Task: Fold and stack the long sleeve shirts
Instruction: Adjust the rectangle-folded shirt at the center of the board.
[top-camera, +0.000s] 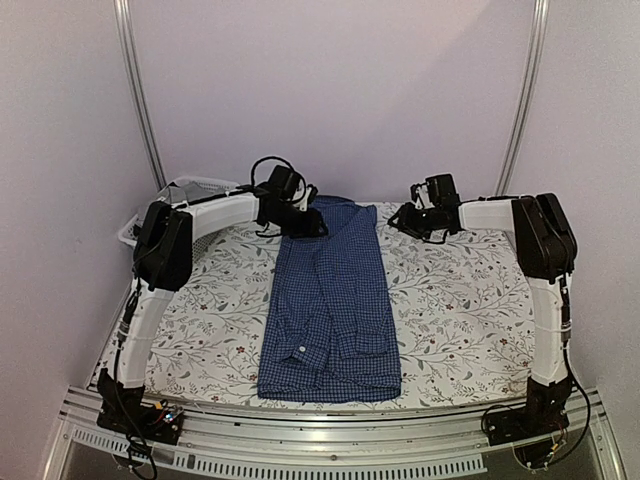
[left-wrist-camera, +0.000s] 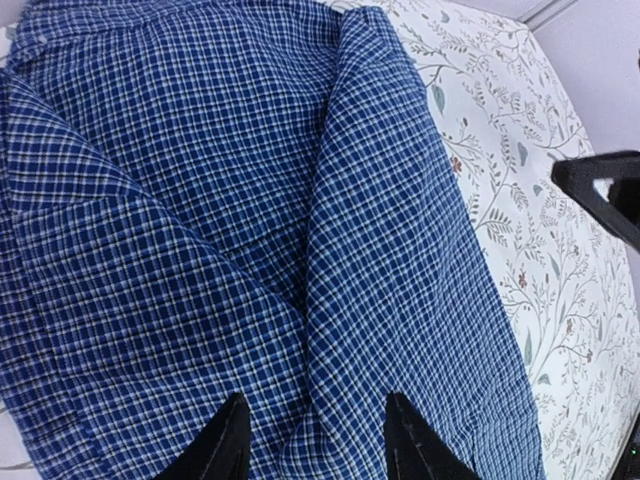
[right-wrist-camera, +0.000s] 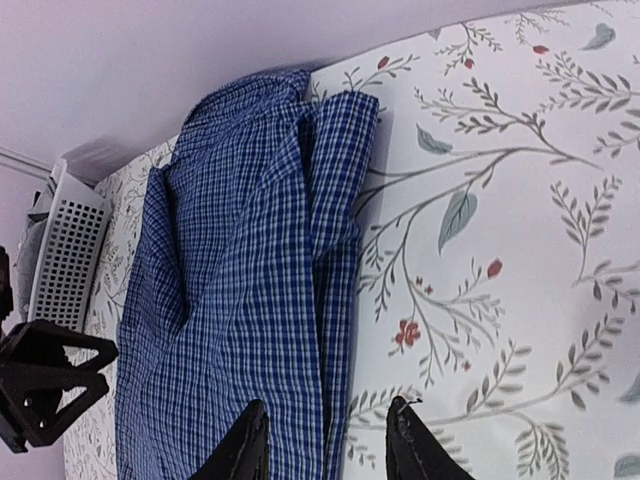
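top view looks down from behind; both wrist views sit close over the same blue shirt (left-wrist-camera: 200, 220)

The two arms I drive are built the same: the left arm (top-camera: 150, 300) and the right arm (top-camera: 548, 320) have white links with bulky black joint housings. A thin black cable (top-camera: 270, 159) loops above the left wrist. The left gripper (left-wrist-camera: 315, 400) and the right gripper (right-wrist-camera: 328, 405) each have two black pointed fingers (left-wrist-camera: 225, 445).

Plain lilac walls (top-camera: 330, 90), floral-print tabletop (top-camera: 450, 300).

The blue shirt (top-camera: 330, 310) is partly hidden by the left hand (top-camera: 308, 226), the white basket (top-camera: 195, 186) by its arm (top-camera: 225, 212).
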